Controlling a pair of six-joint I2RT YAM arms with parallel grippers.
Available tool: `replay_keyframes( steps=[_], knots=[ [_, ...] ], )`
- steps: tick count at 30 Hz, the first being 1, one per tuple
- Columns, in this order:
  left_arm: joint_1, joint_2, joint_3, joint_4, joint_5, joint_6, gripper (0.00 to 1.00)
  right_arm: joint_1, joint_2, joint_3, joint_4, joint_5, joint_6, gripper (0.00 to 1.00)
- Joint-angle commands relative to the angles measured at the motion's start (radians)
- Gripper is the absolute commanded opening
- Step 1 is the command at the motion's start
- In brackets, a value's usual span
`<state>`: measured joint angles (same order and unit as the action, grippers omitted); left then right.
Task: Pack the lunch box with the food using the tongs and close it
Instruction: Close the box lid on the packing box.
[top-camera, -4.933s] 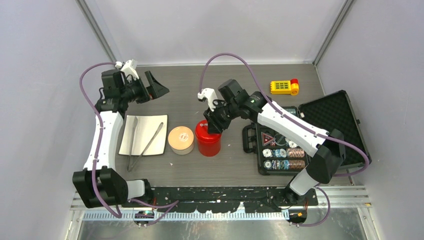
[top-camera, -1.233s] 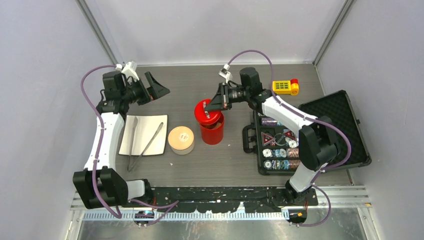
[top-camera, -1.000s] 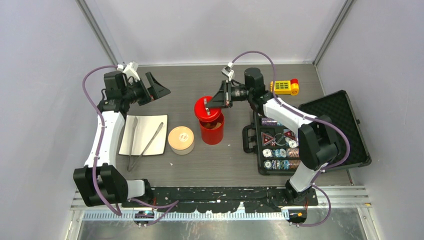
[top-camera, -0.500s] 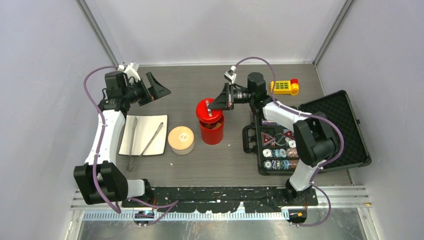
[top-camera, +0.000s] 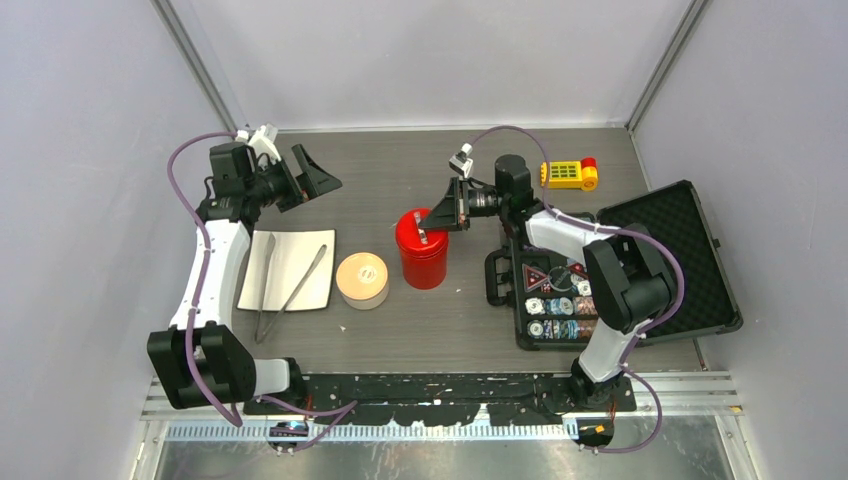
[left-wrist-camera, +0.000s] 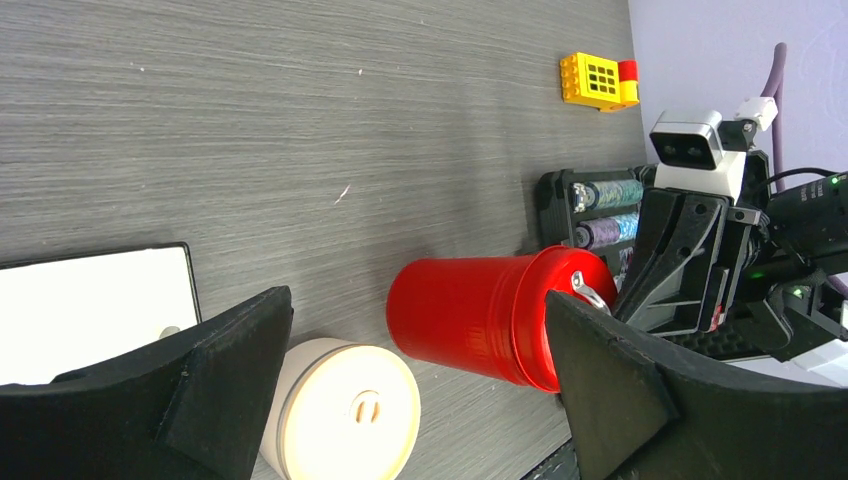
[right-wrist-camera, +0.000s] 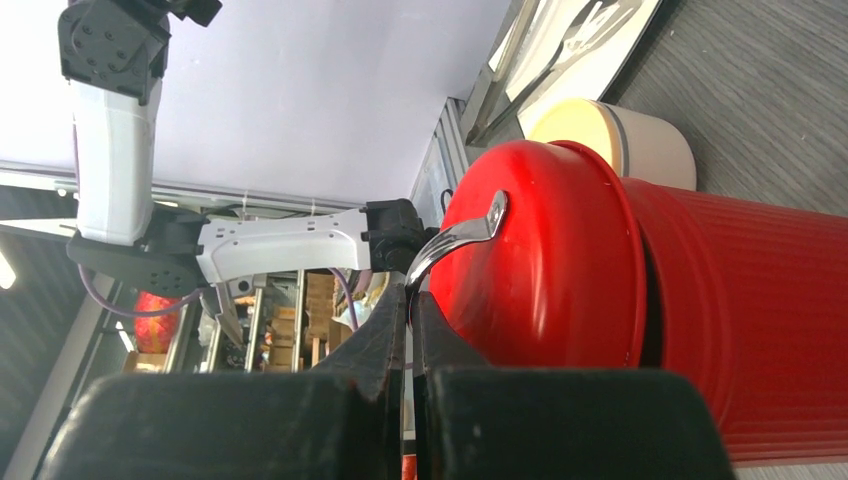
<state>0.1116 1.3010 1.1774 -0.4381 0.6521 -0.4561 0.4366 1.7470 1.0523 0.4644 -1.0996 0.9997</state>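
Observation:
The lunch box (top-camera: 362, 280) is a small round tin under its flat tan lid, left of a red canister (top-camera: 421, 265). The silver tongs (top-camera: 286, 288) lie on a white plate (top-camera: 300, 250). No food shows in any view. My right gripper (top-camera: 433, 222) is shut on the metal handle (right-wrist-camera: 460, 235) of the canister's red lid (right-wrist-camera: 540, 260). The lid sits tilted at the canister's mouth with a dark gap along one side. My left gripper (top-camera: 320, 172) hovers open and holds nothing at the far left. In the left wrist view the lunch box (left-wrist-camera: 345, 415) and canister (left-wrist-camera: 470, 315) show beyond its fingers.
An open black case of poker chips (top-camera: 560, 300) lies to the right of the canister, under my right arm. A yellow toy brick (top-camera: 568, 175) sits at the back right. Grey walls close in the table on three sides.
My right gripper has carried the red lid from a raised, tilted hold back over the canister's mouth, which it now covers. The left arm has stayed put.

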Motion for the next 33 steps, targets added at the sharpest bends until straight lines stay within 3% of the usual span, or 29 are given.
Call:
replay_keyframes(
  steps=[1, 29, 33],
  knots=[
    [0.006, 0.001, 0.037, 0.027, 0.024, 0.000, 1.00, -0.003, 0.003, -0.008, 0.130, -0.019, 0.041, 0.00],
    [0.005, 0.023, 0.045, 0.034, 0.030, 0.005, 1.00, -0.019, 0.030, -0.067, 0.101, -0.014, -0.014, 0.00],
    [0.006, 0.021, 0.045, 0.033, 0.029, 0.011, 1.00, -0.020, 0.040, -0.068, 0.069, -0.014, -0.036, 0.09]
  ],
)
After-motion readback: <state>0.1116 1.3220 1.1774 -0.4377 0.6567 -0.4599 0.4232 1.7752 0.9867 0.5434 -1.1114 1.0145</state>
